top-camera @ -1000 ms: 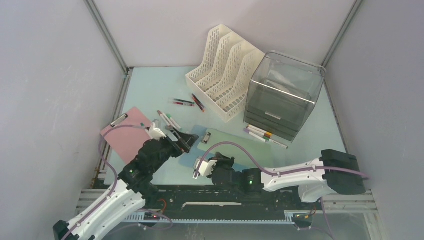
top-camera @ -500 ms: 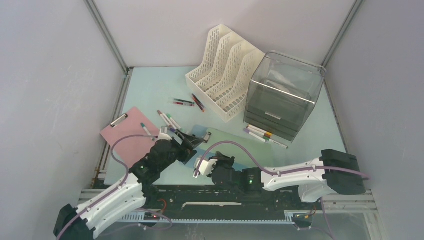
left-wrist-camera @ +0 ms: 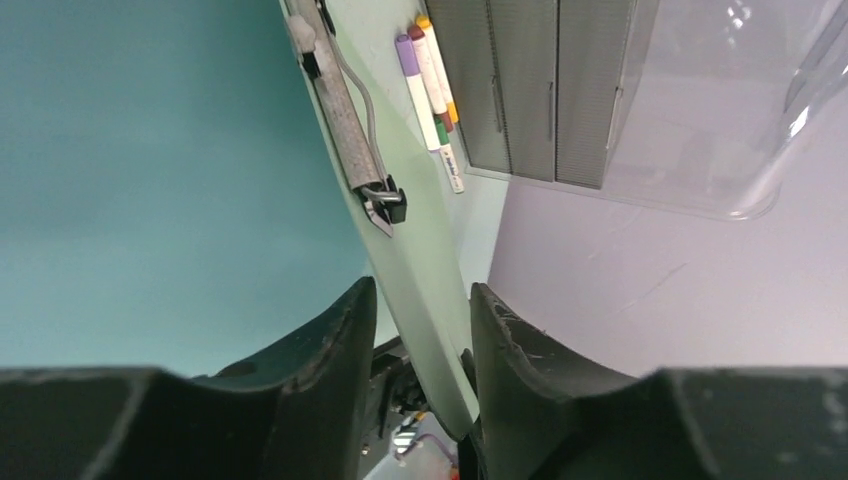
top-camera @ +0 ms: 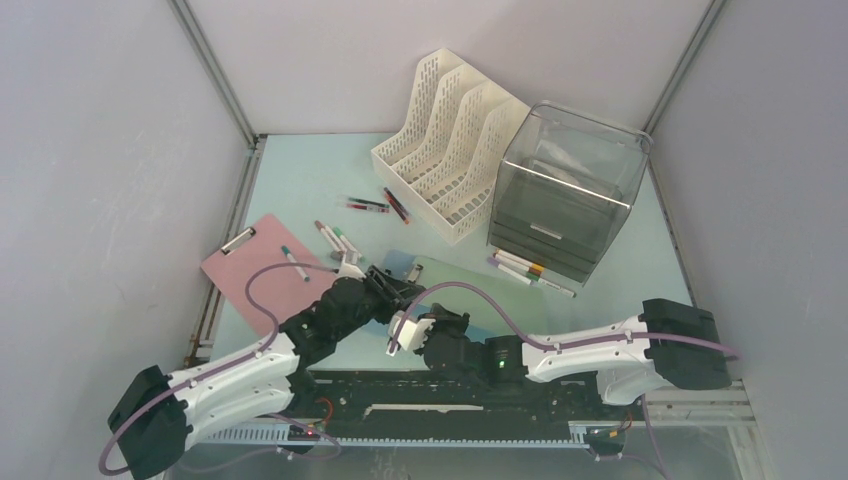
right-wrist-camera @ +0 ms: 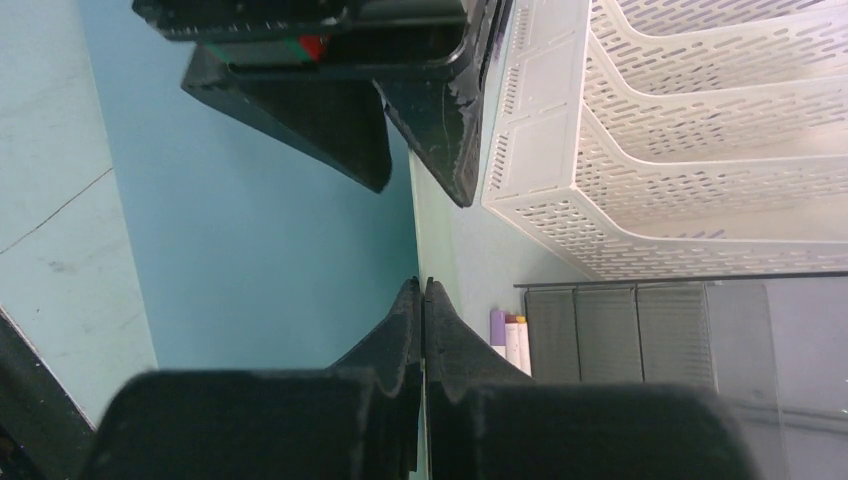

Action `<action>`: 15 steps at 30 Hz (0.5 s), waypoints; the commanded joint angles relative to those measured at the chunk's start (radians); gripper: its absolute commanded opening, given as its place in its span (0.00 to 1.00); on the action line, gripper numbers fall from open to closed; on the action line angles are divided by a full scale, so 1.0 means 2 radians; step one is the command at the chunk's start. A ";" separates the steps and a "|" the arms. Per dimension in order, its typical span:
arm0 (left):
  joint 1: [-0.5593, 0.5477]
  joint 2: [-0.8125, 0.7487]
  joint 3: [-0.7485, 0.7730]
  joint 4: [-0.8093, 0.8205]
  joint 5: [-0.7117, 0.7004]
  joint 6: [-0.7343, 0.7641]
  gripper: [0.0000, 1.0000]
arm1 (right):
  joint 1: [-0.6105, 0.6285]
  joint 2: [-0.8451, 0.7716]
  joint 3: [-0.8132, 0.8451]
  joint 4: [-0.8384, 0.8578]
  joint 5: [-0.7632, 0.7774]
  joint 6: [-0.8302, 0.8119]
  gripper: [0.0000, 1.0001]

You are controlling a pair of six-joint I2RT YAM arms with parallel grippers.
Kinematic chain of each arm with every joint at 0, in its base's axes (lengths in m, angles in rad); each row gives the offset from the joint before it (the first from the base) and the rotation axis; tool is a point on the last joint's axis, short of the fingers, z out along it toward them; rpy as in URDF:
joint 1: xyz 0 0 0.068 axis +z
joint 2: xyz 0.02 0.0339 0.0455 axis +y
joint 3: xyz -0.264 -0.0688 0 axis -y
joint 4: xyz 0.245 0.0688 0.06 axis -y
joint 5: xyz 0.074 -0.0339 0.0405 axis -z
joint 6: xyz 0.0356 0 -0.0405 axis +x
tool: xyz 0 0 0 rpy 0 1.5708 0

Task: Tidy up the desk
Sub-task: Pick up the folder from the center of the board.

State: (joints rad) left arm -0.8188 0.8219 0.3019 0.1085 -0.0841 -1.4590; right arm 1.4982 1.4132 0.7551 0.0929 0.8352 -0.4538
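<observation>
The pale mint-blue desk (top-camera: 300,175) carries scattered stationery. A pale green clipboard (top-camera: 455,277) lies partly over a darker blue clipboard (top-camera: 400,262) near the front middle. The green board's near-left corner is raised. My right gripper (top-camera: 408,318) is shut on its edge; a thin pale sliver shows between the fingers in the right wrist view (right-wrist-camera: 422,282). My left gripper (top-camera: 395,290) straddles the same corner. In the left wrist view the green clipboard (left-wrist-camera: 425,260) passes edge-on between the open left gripper's (left-wrist-camera: 420,290) fingers, with a gap on each side.
A pink clipboard (top-camera: 262,275) with a marker on it lies at the left. Loose pens (top-camera: 370,205) and markers (top-camera: 335,238) lie mid-desk. A white file organizer (top-camera: 450,145) and a grey drawer unit (top-camera: 565,190) stand at the back right, with markers (top-camera: 530,270) in front.
My left arm has reached right, from the pink clipboard to the green clipboard's corner, and its fingers have narrowed around it. The right arm has not moved.
</observation>
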 commanded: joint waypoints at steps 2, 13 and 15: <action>-0.013 0.009 0.005 0.045 -0.017 -0.028 0.32 | 0.002 -0.010 0.016 0.014 0.006 0.016 0.00; -0.014 -0.025 -0.003 0.034 -0.025 -0.024 0.00 | 0.029 -0.027 0.016 -0.010 -0.017 0.019 0.43; -0.014 -0.041 -0.006 0.025 -0.034 -0.017 0.00 | 0.032 -0.039 0.016 -0.015 -0.022 0.022 0.70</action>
State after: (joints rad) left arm -0.8459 0.8051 0.2958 0.1467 -0.1009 -1.5166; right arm 1.5391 1.4078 0.7559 0.0631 0.8146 -0.4393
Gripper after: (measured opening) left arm 0.005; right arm 0.526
